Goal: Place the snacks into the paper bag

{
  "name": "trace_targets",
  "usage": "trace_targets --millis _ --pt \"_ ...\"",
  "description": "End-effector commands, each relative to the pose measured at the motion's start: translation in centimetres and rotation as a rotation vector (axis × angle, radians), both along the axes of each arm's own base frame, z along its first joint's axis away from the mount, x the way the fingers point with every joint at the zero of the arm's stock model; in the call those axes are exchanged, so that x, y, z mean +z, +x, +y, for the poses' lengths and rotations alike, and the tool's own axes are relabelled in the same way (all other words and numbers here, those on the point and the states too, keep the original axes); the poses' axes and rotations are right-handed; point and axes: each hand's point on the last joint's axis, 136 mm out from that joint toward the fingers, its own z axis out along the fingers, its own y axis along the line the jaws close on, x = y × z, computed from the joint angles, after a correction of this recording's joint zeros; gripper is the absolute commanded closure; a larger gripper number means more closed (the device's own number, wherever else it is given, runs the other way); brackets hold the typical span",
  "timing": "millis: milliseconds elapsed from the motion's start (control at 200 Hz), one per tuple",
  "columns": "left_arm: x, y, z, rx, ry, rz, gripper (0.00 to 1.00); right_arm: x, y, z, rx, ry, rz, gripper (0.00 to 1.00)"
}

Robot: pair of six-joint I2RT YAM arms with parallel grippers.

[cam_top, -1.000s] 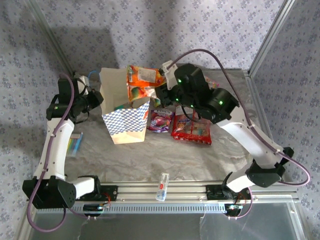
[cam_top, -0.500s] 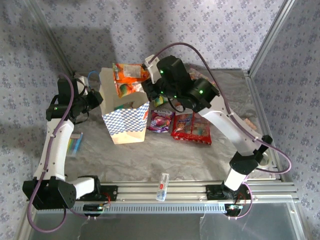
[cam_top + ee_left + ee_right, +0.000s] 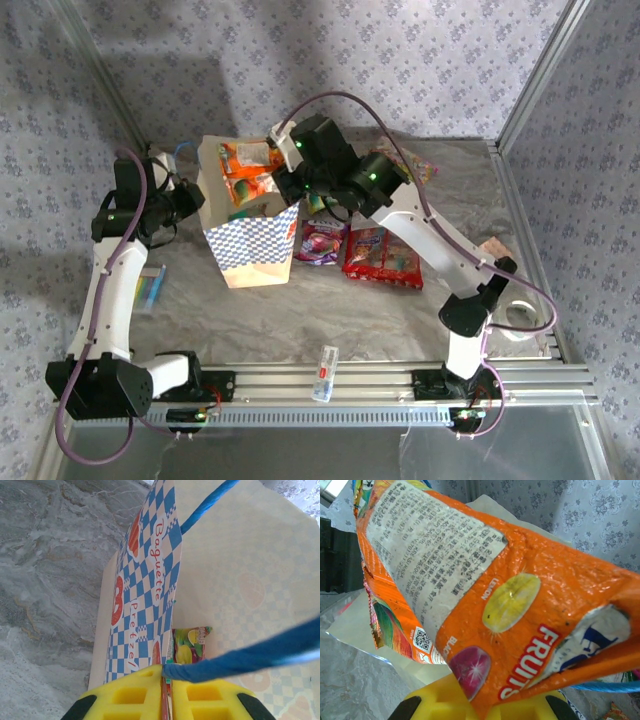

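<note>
The tan paper bag (image 3: 248, 250) with a blue-checkered band stands open at the back left. My left gripper (image 3: 196, 203) is shut on its left rim (image 3: 172, 570), beside the blue cord handle (image 3: 250, 655). A green and yellow packet (image 3: 189, 645) lies inside the bag. My right gripper (image 3: 286, 168) is shut on an orange fruit-candy packet (image 3: 245, 172) (image 3: 470, 580), which hangs at the bag's mouth, its lower part inside. A purple packet (image 3: 322, 241) and a red packet (image 3: 386, 255) lie on the table just right of the bag.
Another colourful packet (image 3: 418, 166) lies at the back right behind the right arm. A bluish packet (image 3: 150, 288) lies just right of the left arm. A clear tube (image 3: 325, 372) rests on the front rail. A tan pad (image 3: 492, 247) sits at the right edge.
The right arm has swung left and lowered, carrying the orange packet from above the bag's right side down into its mouth. The left gripper keeps its hold on the bag.
</note>
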Motion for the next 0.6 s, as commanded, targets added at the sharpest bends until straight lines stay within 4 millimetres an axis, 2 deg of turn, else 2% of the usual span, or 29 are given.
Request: trace_targets --millis 0,285,445,595 --pt "0.0 -0.4 -0.1 -0.013 -0.001 -0.002 0.88 1.7 -0.2 0.5 0.018 0.031 -0.038 1.00" --pt "0.0 -0.7 -0.1 -0.012 -0.002 -0.002 0.88 1.1 -0.3 1.2 0.032 0.033 -0.016 1.00" --pt "0.0 -1.0 0.0 -0.010 0.002 -0.006 0.87 1.0 -0.3 2.3 0.055 0.051 0.001 1.00" --pt "0.3 -1.4 0.2 -0.005 0.008 -0.011 0.87 0.1 -0.1 3.2 0.062 0.051 0.030 1.00"
